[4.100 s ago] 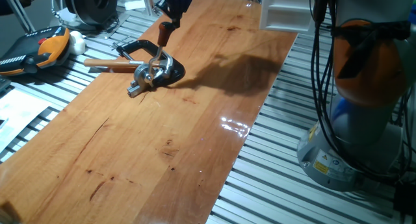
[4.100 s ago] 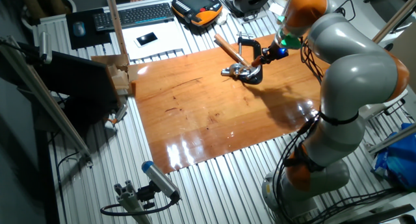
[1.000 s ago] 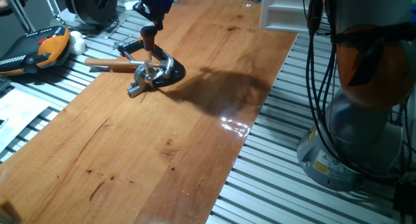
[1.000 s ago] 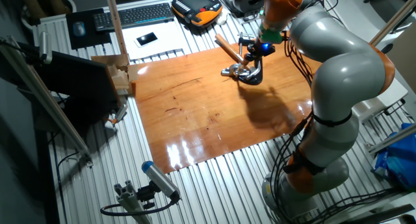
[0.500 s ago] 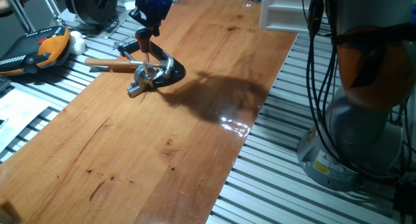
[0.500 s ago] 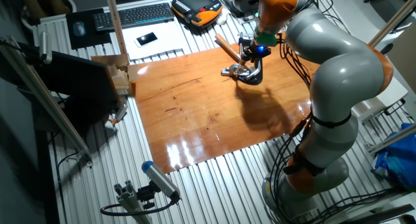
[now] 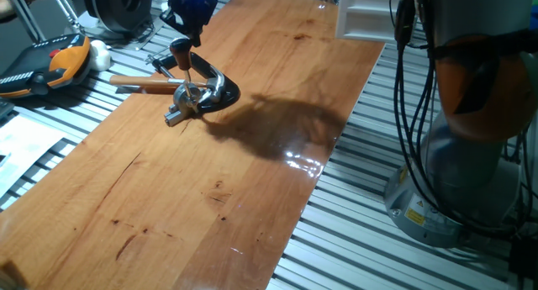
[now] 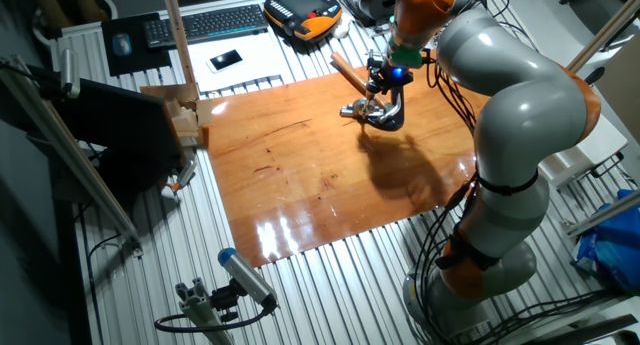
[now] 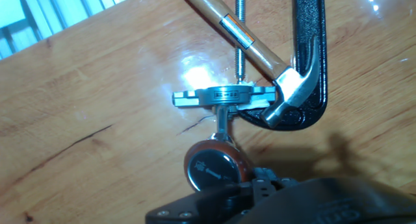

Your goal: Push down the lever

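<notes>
Reddish-brown at its knob and shiny along its thin rod, the lever (image 7: 181, 61) stood nearly upright when you looked. Its long axis ran from the chrome-and-black base (image 7: 204, 94) up to the knob, tipped slightly toward 11 o'clock in the one fixed view. In the hand view you saw it almost end-on: the round knob of the lever (image 9: 214, 168) faced the camera, and the rod ran from it toward 12 o'clock to the hinge block on the base (image 9: 222, 97).

It sat at the far end of the wooden board (image 7: 252, 155), near the board's left edge in that fixed view.

Your gripper (image 7: 188, 11) hung directly over the knob, at 12 o'clock from it, with its blue-lit body pointing down. The other fixed view showed the gripper (image 8: 386, 75) at the end of the arm (image 8: 520, 95), which arched over the board from its pedestal at the right and bent down to the lever. In the hand view the dark gripper body filled the bottom edge and touched the knob's lower rim. You could not tell from any view whether the fingers were spread or pressed together.

Around the base lay a black C-clamp (image 9: 311, 62) at 1 o'clock from the knob, and a hammer (image 9: 260, 52) whose tan handle crossed the clamp's screw.
</notes>
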